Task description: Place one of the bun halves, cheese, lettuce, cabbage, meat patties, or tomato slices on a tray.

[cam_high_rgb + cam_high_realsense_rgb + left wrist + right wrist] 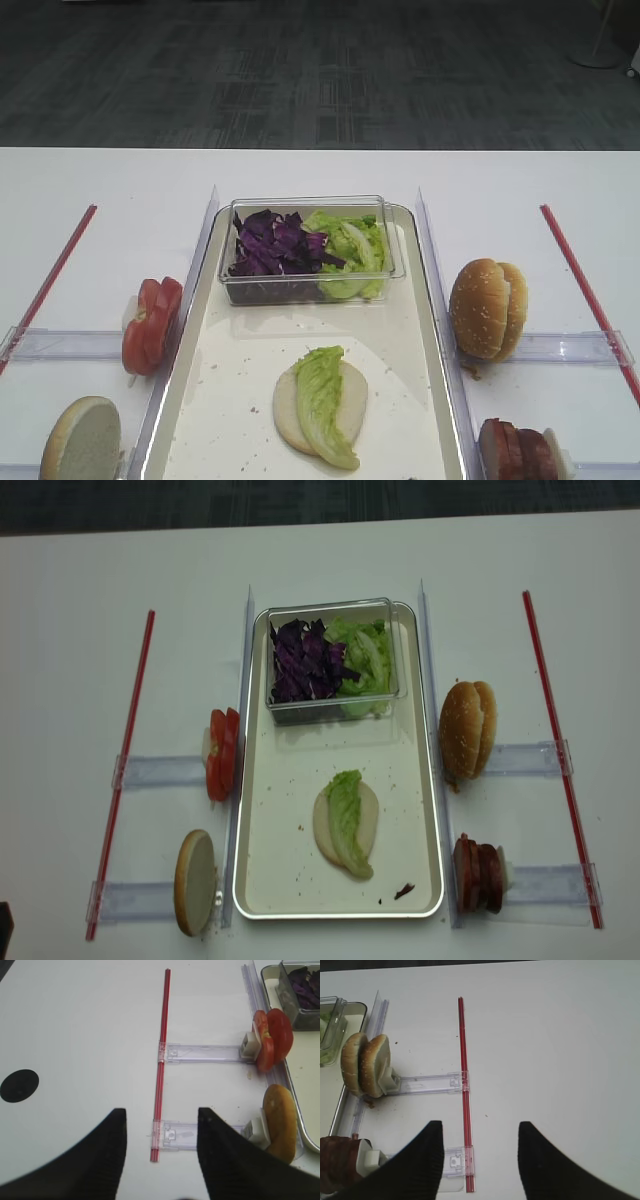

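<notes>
Centrally on the white surface (330, 560): the tray (425, 780), long and metal-rimmed. On its floor toward 6 o'clock, one bun half (322, 825) lying cut face up, with the lettuce (349, 820) leaf draped lengthwise across it. At the tray's 12 o'clock end, a clear tub (332, 610) holding the purple cabbage (300, 660) on the 9 o'clock side and more green leaves (365, 658) on the 3 o'clock side. Off the tray at 9 o'clock, the tomato slices (221, 753) on edge against a clear holder (160, 771); toward 7 o'clock, another bun half (195, 882) on edge. At 3 o'clock, two seeded bun halves (467, 730) upright together; toward 5 o'clock, the meat patties (478, 872) on edge. Left hand (160, 1152) with fingers spread apart, nothing between them, poised over the red strip (161, 1060). Right hand (480, 1160) likewise parted and empty above the other red strip (464, 1085).
</notes>
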Available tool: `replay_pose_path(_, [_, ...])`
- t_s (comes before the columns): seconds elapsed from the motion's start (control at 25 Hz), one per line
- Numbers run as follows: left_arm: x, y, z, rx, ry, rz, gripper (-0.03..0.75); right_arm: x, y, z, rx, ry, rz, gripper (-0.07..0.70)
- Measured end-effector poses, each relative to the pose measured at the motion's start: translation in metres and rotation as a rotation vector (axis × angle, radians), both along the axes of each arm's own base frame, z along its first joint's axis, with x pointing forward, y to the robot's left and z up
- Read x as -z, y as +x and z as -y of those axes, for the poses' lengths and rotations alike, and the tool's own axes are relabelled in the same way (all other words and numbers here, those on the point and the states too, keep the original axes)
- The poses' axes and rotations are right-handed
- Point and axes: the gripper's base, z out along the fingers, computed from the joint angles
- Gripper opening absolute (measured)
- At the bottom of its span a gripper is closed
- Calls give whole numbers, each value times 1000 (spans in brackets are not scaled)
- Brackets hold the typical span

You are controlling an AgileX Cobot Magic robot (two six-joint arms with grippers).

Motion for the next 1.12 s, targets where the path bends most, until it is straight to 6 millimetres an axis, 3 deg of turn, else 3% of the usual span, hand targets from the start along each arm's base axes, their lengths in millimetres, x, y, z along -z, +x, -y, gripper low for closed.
replay_pose_path(1.12, [0,0,0,0,0,0,302,0,0,0,0,0,0,375])
